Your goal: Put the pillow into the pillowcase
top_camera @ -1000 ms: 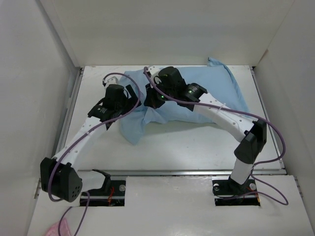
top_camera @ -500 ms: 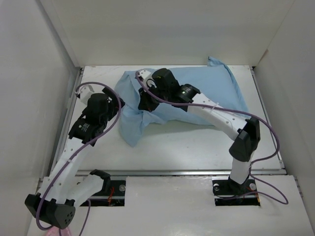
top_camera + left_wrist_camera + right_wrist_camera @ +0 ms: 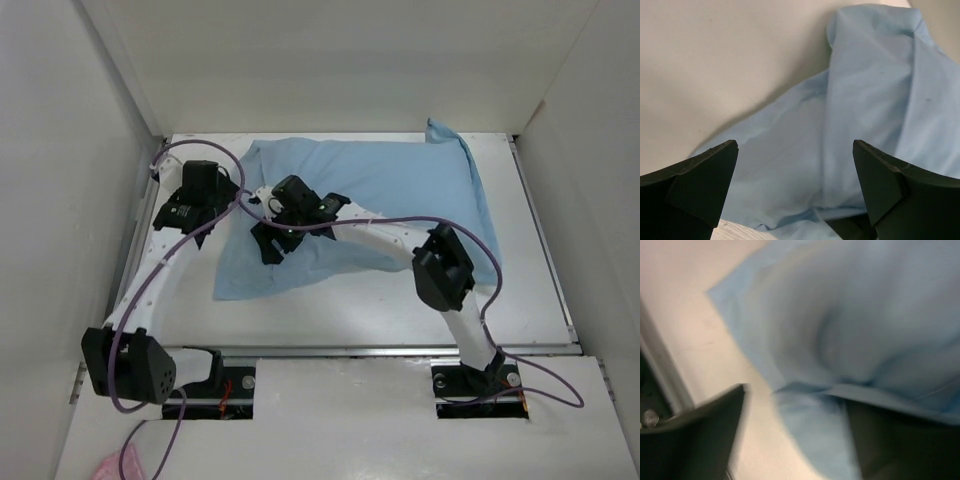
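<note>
Top external view: pillowcase (image 3: 400, 180) lies flat on the table (image 3: 400, 300), running from the far right corner down toward the near left. Its far right part looks full and rounded; the near left part lies flatter, with creases. Pillow not visible in any view; hidden, if it is inside the cloth. Left gripper (image 3: 178, 212) sits at the left edge of the pillowcase, near the left wall of the table. Right gripper (image 3: 268, 250) is over the near left part of the pillowcase, the right arm reaching across the cloth from the right. The two grippers are near each other but apart. Left wrist view: left gripper (image 3: 795, 145) has its jaws spread wide with nothing between them. Light blue pillowcase (image 3: 875, 100) fills the right and lower part of this view, with one long fold running down it; bare table (image 3: 715, 60) shows at upper left. Neither finger touches the cloth as far as can be seen. Right wrist view: picture blurred. Right gripper (image 3: 800, 435) shows two dark fingers standing apart, so jaws read as parted, nothing clamped. A fold of pillowcase (image 3: 865, 315) lies in front of and between them; contact cannot be told through the blur. Table (image 3: 700, 340) shows at left, with a metal rail at the far left edge.
</note>
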Controlling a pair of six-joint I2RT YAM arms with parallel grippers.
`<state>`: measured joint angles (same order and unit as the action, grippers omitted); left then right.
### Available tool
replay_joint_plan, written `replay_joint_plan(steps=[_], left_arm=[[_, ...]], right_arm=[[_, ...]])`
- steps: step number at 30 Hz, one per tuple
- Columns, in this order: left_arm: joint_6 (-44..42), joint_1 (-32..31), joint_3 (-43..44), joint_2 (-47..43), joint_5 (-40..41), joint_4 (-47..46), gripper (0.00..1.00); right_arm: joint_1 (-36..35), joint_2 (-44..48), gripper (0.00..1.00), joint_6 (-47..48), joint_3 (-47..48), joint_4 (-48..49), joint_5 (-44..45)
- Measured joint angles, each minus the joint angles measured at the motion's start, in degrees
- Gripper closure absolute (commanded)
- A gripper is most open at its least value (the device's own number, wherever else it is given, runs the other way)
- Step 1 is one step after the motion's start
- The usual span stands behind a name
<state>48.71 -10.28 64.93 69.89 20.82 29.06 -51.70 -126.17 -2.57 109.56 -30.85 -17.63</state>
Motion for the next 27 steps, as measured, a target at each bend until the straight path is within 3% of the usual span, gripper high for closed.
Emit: replay_joint_plan(steps=[4,8,11,13,16,18,27], left_arm=[[-2.84,5.07,3.19,6.6,-4.46,-1.84,0.0],[-6.62,9.11,8.15,13.9,-9.64,-5.77,0.0],[-9.38,11.21,13.7,20.46,-14.38,-7.26,0.0],[-11.21,12.26,18.23,25.64,-17.81,-8.52,0.0],[-13.81,13.25,24.74,33.9,-22.97,-10.03,0.0],[-15.52,13.38,29.62,41.64,-27.08,-11.78,0.0],[-18.8,10.95,44.24,62.75,-31.41,-9.66,0.0]], right_arm=[[-1.7,11.08,0.0,2.34,-5.25,0.33,1.49],[-1.44,26.45,0.0,3.45,-6.95,1.86,9.9],[3.5,34.77,0.0,2.34,-5.46,2.64,12.9],[10.88,37.03,0.0,0.96,-4.26,2.97,12.63],[24.0,35.34,0.0,-1.4,-3.28,2.49,14.08],[33.79,29.27,0.0,-3.58,-2.86,-0.22,16.87],[56.59,5.73,0.0,-7.89,11.19,-9.18,14.88]])
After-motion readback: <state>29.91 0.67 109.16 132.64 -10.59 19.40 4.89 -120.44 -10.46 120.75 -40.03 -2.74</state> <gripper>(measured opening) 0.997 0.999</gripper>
